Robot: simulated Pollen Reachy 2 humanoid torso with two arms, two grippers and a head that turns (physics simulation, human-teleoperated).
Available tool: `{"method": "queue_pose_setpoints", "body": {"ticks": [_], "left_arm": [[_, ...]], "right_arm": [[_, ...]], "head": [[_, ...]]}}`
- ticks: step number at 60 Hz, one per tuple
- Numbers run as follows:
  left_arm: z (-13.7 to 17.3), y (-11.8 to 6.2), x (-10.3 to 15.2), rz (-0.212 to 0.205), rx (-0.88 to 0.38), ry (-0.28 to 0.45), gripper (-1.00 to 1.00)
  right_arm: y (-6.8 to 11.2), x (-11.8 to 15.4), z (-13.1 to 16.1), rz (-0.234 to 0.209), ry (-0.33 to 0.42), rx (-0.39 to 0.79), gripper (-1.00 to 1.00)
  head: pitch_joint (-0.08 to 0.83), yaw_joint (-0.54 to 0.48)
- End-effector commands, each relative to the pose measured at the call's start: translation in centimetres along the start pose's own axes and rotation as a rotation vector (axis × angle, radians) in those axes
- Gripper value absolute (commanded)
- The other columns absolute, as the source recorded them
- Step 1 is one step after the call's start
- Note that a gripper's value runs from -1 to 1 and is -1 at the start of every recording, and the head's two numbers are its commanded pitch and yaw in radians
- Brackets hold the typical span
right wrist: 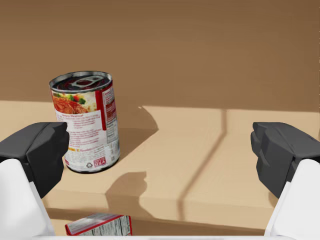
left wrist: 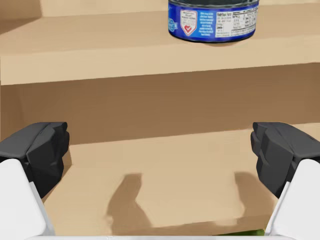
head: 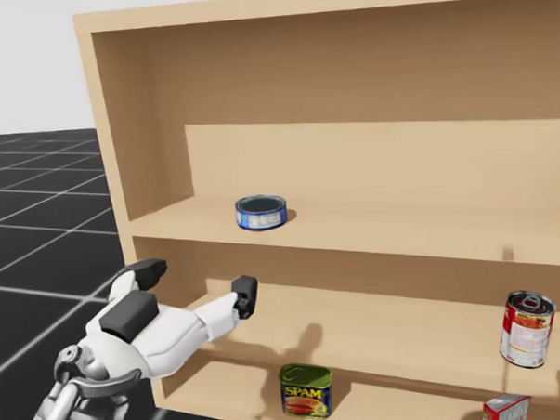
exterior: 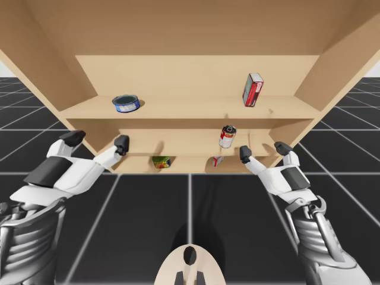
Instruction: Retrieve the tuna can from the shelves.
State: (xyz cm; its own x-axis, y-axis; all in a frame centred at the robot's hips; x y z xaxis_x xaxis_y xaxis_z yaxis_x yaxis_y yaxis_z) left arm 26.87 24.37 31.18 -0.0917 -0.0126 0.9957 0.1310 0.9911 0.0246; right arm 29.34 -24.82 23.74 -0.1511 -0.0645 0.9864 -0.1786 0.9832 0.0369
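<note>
The tuna can (exterior: 126, 103) (head: 260, 213) is a flat blue can standing on the left part of the top shelf. My left gripper (exterior: 98, 141) (head: 196, 283) is open at the front edge of the middle shelf, one level below the can. In the left wrist view the tuna can (left wrist: 213, 21) sits above and ahead of the open left gripper (left wrist: 160, 150), nothing between its fingers. My right gripper (exterior: 263, 151) (right wrist: 160, 150) is open in front of the middle shelf on the right.
The wooden shelf unit (exterior: 190, 110) has side walls and three boards. A tall red-and-white can (exterior: 227, 136) (right wrist: 87, 121) stands on the middle shelf, ahead of my right gripper. A red box (exterior: 253, 89) is on the top shelf. A green-yellow can (head: 306, 390) and small red box (head: 504, 417) lie on the bottom shelf.
</note>
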Motion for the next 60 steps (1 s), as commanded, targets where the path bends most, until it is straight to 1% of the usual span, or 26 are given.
{"method": "queue_pose_setpoints", "body": {"ticks": [1, 9, 14, 17, 18, 23, 24, 31, 33, 41, 43, 48, 52, 57, 60], "left_arm": [[0.2, -1.5, 3.7, 0.001, -0.064, -0.005, -1.0], [-0.9, -1.9, 5.5, 0.009, -0.089, 0.011, -1.0], [-2.4, -2.0, 6.3, 0.029, -0.11, 0.037, -1.0], [-2.9, -2.1, 6.5, 0.032, -0.109, 0.041, -1.0], [-3.5, -2.1, 6.7, 0.039, -0.116, 0.046, -1.0], [-4.9, -2.3, 6.9, 0.041, -0.108, 0.06, -1.0], [-5.6, -2.3, 6.9, 0.047, -0.11, 0.068, -1.0], [-7.9, -2.3, 6.7, 0.062, -0.097, 0.101, -1.0], [-8.6, -2.3, 6.5, 0.055, -0.083, 0.111, -1.0], [-11.0, -2.0, 5.9, 0.078, -0.057, 0.158, -1.0], [-11.7, -1.9, 5.6, 0.077, -0.042, 0.168, -1.0], [-12.7, -1.7, 5.2, 0.076, -0.025, 0.183, -1.0], [-13.4, -1.4, 4.8, 0.083, -0.012, 0.199, -1.0], [-14.0, -1.1, 4.1, 0.093, -0.003, 0.22, -1.0], [-14.1, -1.1, 3.9, 0.091, 0.002, 0.225, -1.0]], "right_arm": [[-0.1, -0.1, 0.0, -0.002, 0.004, -0.003, -1.0], [-0.2, -0.1, -0.1, -0.005, 0.005, -0.007, -1.0], [-0.2, -0.1, -0.1, -0.005, 0.007, -0.01, -1.0], [-0.2, -0.1, -0.1, -0.005, 0.007, -0.011, -1.0], [-0.2, -0.1, -0.1, -0.004, 0.006, -0.011, -1.0], [-0.2, -0.1, -0.1, -0.004, 0.006, -0.013, -1.0], [-0.2, -0.1, -0.1, -0.004, 0.006, -0.014, -1.0], [-0.3, 0.0, 0.0, -0.006, 0.006, -0.016, -1.0], [-0.3, 0.0, 0.0, -0.006, 0.006, -0.016, -1.0], [-0.4, 0.0, 0.0, -0.009, 0.003, -0.02, -1.0], [-0.5, 0.0, 0.0, -0.009, 0.002, -0.021, -1.0], [-0.5, 0.1, 0.0, -0.01, 0.002, -0.022, -1.0], [-0.6, 0.1, 0.0, -0.011, 0.002, -0.023, -1.0], [-0.6, 0.0, 0.0, -0.013, 0.002, -0.023, -1.0], [-0.6, 0.0, 0.0, -0.012, 0.003, -0.023, -1.0]], "head": [[0.202, 0.28], [0.2, 0.28], [0.202, 0.28], [0.202, 0.29], [0.203, 0.29], [0.206, 0.28], [0.207, 0.28], [0.213, 0.28], [0.214, 0.28], [0.219, 0.28], [0.22, 0.28], [0.222, 0.27], [0.224, 0.27], [0.227, 0.27], [0.229, 0.27]]}}
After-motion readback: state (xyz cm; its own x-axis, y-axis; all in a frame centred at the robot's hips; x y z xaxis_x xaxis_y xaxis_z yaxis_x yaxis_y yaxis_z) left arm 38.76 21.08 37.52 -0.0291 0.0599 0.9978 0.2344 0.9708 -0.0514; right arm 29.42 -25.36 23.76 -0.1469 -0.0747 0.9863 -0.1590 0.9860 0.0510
